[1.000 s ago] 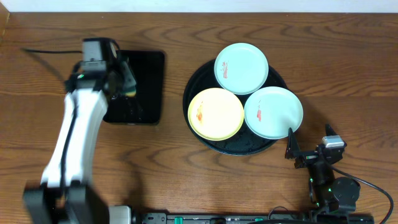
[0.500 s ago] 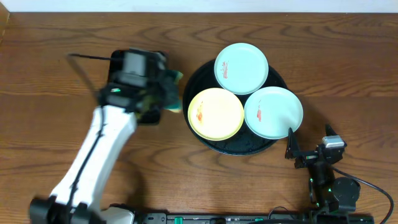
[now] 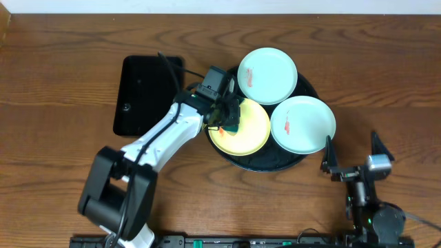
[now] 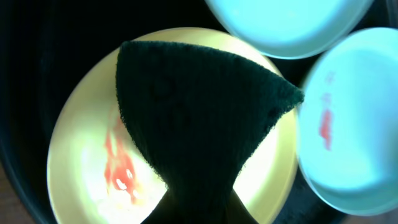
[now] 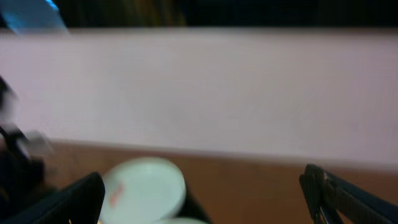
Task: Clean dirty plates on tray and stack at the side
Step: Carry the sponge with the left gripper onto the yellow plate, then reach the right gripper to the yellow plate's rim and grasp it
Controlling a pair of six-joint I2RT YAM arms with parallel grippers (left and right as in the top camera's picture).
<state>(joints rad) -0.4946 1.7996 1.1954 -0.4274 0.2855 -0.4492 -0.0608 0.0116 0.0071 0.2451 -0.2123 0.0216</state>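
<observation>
left claw grasping sponge | over yellow plate | right claw released

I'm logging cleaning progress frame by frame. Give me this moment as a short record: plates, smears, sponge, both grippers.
plates: yellow plate, upper mint plate and right mint plate, all on the round black tray
smears: orange-red marks on all three plates
sponge: dark green, gripped by the left gripper over the yellow plate; contact unclear
right gripper: open, holding nothing, off the tray
stacked at side: none yet
</observation>
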